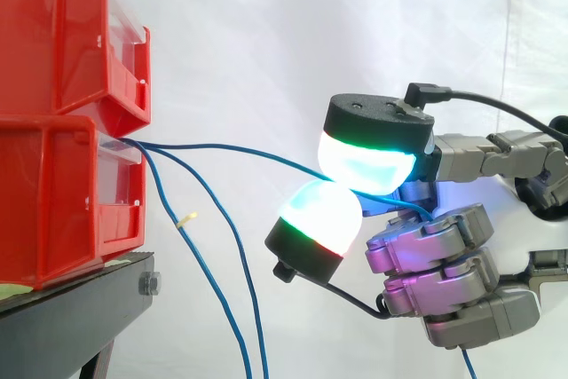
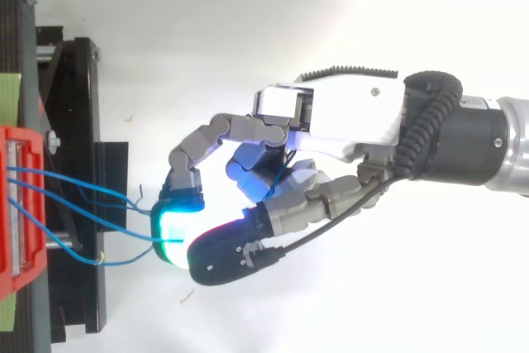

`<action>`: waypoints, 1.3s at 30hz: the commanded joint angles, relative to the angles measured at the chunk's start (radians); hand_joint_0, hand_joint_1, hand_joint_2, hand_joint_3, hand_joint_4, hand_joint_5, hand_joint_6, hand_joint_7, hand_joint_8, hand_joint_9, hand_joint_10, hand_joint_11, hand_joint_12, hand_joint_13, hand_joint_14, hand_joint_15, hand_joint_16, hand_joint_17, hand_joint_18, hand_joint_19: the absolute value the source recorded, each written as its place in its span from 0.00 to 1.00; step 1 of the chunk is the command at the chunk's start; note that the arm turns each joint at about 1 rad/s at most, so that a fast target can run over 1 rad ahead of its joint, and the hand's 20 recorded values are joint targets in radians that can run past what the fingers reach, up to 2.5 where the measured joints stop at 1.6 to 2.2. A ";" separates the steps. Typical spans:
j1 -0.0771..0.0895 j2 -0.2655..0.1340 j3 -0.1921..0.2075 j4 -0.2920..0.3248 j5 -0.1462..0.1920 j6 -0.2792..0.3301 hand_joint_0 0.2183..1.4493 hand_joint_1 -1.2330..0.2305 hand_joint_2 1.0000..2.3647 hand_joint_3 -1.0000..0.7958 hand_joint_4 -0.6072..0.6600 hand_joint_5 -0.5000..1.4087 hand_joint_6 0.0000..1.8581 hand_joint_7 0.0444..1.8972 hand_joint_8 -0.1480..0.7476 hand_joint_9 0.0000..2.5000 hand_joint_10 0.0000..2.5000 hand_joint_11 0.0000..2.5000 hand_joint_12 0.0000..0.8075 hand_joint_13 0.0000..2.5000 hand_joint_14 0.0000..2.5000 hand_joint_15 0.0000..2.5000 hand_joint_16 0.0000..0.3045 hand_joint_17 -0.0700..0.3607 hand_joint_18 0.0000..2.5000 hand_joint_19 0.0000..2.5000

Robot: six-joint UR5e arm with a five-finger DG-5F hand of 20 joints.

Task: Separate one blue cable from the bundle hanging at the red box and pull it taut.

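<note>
the upper bin (image 1: 62,33) sits on the lower bin (image 1: 62,193), and both rest on a stand (image 1: 71,308) at the left of the side view. the hand (image 2: 347,121) is to their right, apart from them. one cable (image 1: 240,150) runs from the lower bin's front across to the hand, pinched between two fingertips (image 1: 368,153). the other cables (image 1: 226,308) hang down between bins and hand.

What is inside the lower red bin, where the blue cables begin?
The blue cables go in at the front opening of the lower red bin. Its red wall covers the inside, so their fastening cannot be seen. The hand pinches one blue cable.
</note>
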 commanded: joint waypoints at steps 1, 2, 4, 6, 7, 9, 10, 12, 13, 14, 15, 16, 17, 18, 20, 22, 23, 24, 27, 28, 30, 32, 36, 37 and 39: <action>0.000 0.000 0.000 0.000 0.000 0.000 0.36 0.33 0.13 0.63 0.20 0.19 0.50 0.61 0.44 0.40 1.00 0.60 0.42 0.40 1.00 0.66 0.16 0.42 0.62 0.65; 0.000 0.000 0.000 0.000 0.000 0.000 0.36 0.33 0.13 0.63 0.20 0.19 0.50 0.62 0.44 0.40 1.00 0.60 0.42 0.40 1.00 0.65 0.16 0.42 0.62 0.65; -0.001 0.000 0.000 -0.002 0.000 0.000 0.36 0.33 0.13 0.63 0.20 0.19 0.50 0.62 0.44 0.40 1.00 0.60 0.42 0.40 1.00 0.66 0.16 0.42 0.62 0.64; 0.000 0.000 0.000 0.000 0.000 0.000 0.36 0.33 0.13 0.63 0.20 0.19 0.50 0.61 0.44 0.40 1.00 0.59 0.42 0.40 1.00 0.66 0.16 0.41 0.62 0.64; 0.000 0.000 0.000 0.000 0.000 0.000 0.36 0.33 0.13 0.63 0.20 0.19 0.50 0.62 0.44 0.40 1.00 0.59 0.42 0.40 1.00 0.66 0.16 0.41 0.62 0.64; 0.000 0.000 0.000 0.000 0.000 0.000 0.36 0.33 0.13 0.63 0.20 0.19 0.50 0.62 0.44 0.40 1.00 0.59 0.42 0.40 1.00 0.66 0.16 0.42 0.62 0.64; -0.001 0.000 0.000 0.000 0.000 0.000 0.36 0.33 0.13 0.63 0.20 0.19 0.50 0.62 0.44 0.40 1.00 0.59 0.42 0.40 1.00 0.66 0.16 0.41 0.62 0.64; -0.001 0.000 0.000 0.000 0.000 0.000 0.36 0.33 0.12 0.63 0.20 0.19 0.50 0.62 0.44 0.40 1.00 0.59 0.42 0.40 1.00 0.65 0.16 0.41 0.61 0.64; -0.001 0.000 0.000 0.000 0.001 0.000 0.36 0.33 0.12 0.63 0.20 0.19 0.50 0.62 0.44 0.40 1.00 0.59 0.42 0.40 1.00 0.66 0.16 0.42 0.61 0.63; 0.000 0.000 0.000 -0.002 0.000 0.000 0.36 0.33 0.13 0.63 0.20 0.19 0.50 0.62 0.44 0.40 1.00 0.59 0.42 0.40 1.00 0.65 0.16 0.41 0.61 0.62; 0.000 0.000 0.000 0.000 0.000 0.000 0.36 0.33 0.12 0.63 0.20 0.19 0.50 0.62 0.44 0.41 1.00 0.60 0.42 0.40 1.00 0.65 0.16 0.42 0.61 0.62; 0.000 -0.001 0.000 0.000 0.000 0.000 0.36 0.33 0.12 0.63 0.20 0.19 0.50 0.62 0.44 0.41 1.00 0.60 0.42 0.40 1.00 0.65 0.16 0.42 0.61 0.62; 0.000 0.000 0.000 0.000 0.000 0.000 0.36 0.33 0.12 0.63 0.20 0.19 0.50 0.62 0.44 0.41 1.00 0.60 0.42 0.40 1.00 0.65 0.16 0.42 0.61 0.62; 0.000 0.000 0.000 0.000 0.000 0.000 0.36 0.33 0.12 0.63 0.20 0.19 0.50 0.62 0.44 0.41 1.00 0.60 0.43 0.40 1.00 0.65 0.16 0.42 0.61 0.62; 0.000 0.000 0.000 0.000 0.000 0.000 0.36 0.33 0.12 0.63 0.20 0.19 0.50 0.62 0.44 0.41 1.00 0.60 0.43 0.40 1.00 0.65 0.16 0.42 0.61 0.62; 0.000 0.000 0.000 -0.002 0.000 0.000 0.37 0.33 0.11 0.64 0.21 0.19 0.50 0.62 0.44 0.41 1.00 0.60 0.43 0.40 1.00 0.65 0.16 0.42 0.61 0.62; -0.001 -0.001 0.000 0.000 0.000 0.000 0.37 0.33 0.12 0.64 0.20 0.19 0.50 0.62 0.44 0.41 1.00 0.60 0.43 0.40 1.00 0.65 0.16 0.41 0.61 0.62; 0.000 0.000 0.000 0.000 0.000 0.000 0.36 0.32 0.12 0.63 0.20 0.19 0.50 0.62 0.44 0.41 1.00 0.60 0.42 0.40 1.00 0.65 0.16 0.41 0.61 0.62; 0.000 0.000 0.000 0.000 0.000 0.000 0.37 0.32 0.12 0.63 0.20 0.19 0.50 0.63 0.44 0.41 1.00 0.60 0.42 0.41 1.00 0.64 0.16 0.41 0.61 0.62; 0.000 0.000 0.000 -0.002 0.000 0.000 0.36 0.32 0.12 0.63 0.20 0.19 0.50 0.63 0.44 0.41 1.00 0.60 0.42 0.41 1.00 0.64 0.16 0.41 0.61 0.62; -0.001 0.000 0.000 -0.002 0.000 0.000 0.36 0.32 0.13 0.63 0.20 0.19 0.50 0.63 0.44 0.41 1.00 0.60 0.41 0.41 1.00 0.64 0.16 0.42 0.62 0.62; 0.000 0.000 0.000 0.000 0.000 0.000 0.36 0.33 0.14 0.63 0.20 0.19 0.50 0.64 0.44 0.42 1.00 0.61 0.41 0.41 1.00 0.65 0.16 0.41 0.62 0.62; 0.000 0.000 0.000 -0.002 0.000 0.000 0.35 0.33 0.16 0.63 0.21 0.19 0.50 0.64 0.44 0.42 1.00 0.61 0.42 0.42 1.00 0.64 0.16 0.41 0.62 0.61; 0.000 0.000 0.000 0.000 0.000 0.000 0.35 0.33 0.17 0.62 0.21 0.19 0.50 0.64 0.44 0.42 1.00 0.61 0.41 0.41 1.00 0.64 0.16 0.42 0.62 0.61; 0.000 0.000 0.000 0.000 0.000 0.000 0.35 0.33 0.17 0.62 0.21 0.19 0.50 0.64 0.44 0.42 1.00 0.61 0.42 0.42 1.00 0.63 0.16 0.42 0.62 0.61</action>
